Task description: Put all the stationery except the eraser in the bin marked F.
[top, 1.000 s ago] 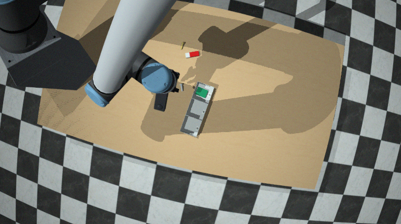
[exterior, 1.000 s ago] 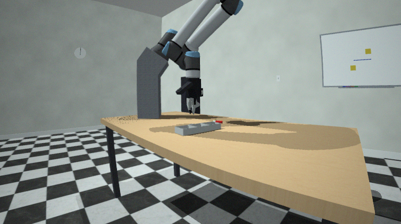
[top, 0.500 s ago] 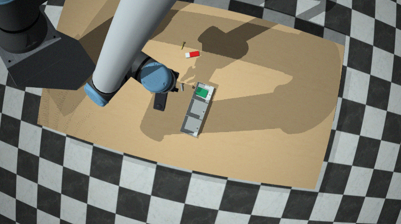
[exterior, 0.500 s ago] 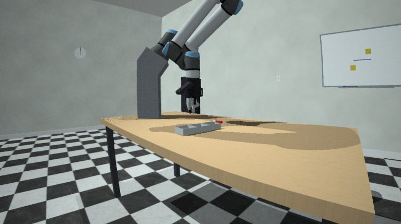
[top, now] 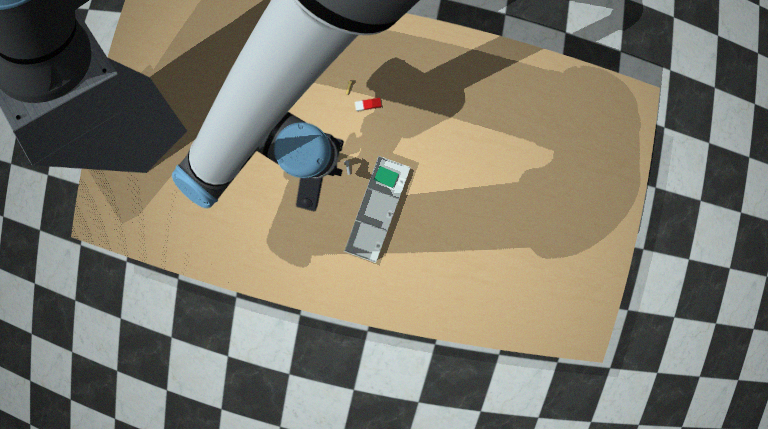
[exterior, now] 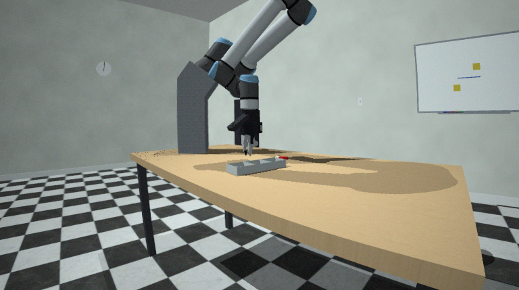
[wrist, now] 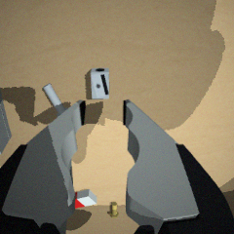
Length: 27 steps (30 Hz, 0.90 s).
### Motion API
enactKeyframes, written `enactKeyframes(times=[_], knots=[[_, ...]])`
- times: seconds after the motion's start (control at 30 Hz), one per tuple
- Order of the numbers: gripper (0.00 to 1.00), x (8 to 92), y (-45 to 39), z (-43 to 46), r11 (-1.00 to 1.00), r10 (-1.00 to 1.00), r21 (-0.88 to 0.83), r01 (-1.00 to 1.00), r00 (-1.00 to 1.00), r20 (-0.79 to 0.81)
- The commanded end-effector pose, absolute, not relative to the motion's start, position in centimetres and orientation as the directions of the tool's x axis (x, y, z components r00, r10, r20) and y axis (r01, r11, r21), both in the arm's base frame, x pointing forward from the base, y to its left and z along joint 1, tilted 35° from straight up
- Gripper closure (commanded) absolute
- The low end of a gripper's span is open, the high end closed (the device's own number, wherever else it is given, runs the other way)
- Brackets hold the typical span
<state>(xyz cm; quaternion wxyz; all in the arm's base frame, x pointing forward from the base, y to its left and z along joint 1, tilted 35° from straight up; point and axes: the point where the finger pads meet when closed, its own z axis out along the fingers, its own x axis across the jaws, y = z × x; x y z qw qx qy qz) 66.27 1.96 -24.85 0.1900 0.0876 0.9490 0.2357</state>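
My gripper point(exterior: 248, 154) point(wrist: 103, 101) is partly open, with nothing between its fingertips, above the table. A light grey sharpener point(wrist: 100, 84) lies just beyond the fingertips in the wrist view; the arm hides it in the top view. A red and white eraser point(top: 368, 104) point(exterior: 282, 157) point(wrist: 86, 198) lies on the table. A grey three-compartment bin unit point(top: 368, 236) point(exterior: 256, 167) point(wrist: 4, 129) stands upright; I cannot read its letters. A flat green thing point(top: 386, 176) is in its top compartment in the top view.
A grey bolt point(top: 348, 167) point(wrist: 53, 97) lies between the arm's wrist and the bin unit, left of the sharpener in the wrist view. A small brass screw point(top: 350, 85) point(wrist: 114, 209) lies near the eraser. The arm covers part of the table in the top view.
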Motion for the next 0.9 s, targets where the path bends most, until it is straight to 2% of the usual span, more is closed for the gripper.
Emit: enactKeyframes(times=[0.0, 0.87], knots=[[0.82, 67.9, 2.4, -26.4, 0.876, 0.258, 0.477, 0.077, -0.909, -0.327], [0.82, 68.2, 2.8, -27.3, 0.875, 0.259, 0.477, 0.078, -0.909, -0.327]])
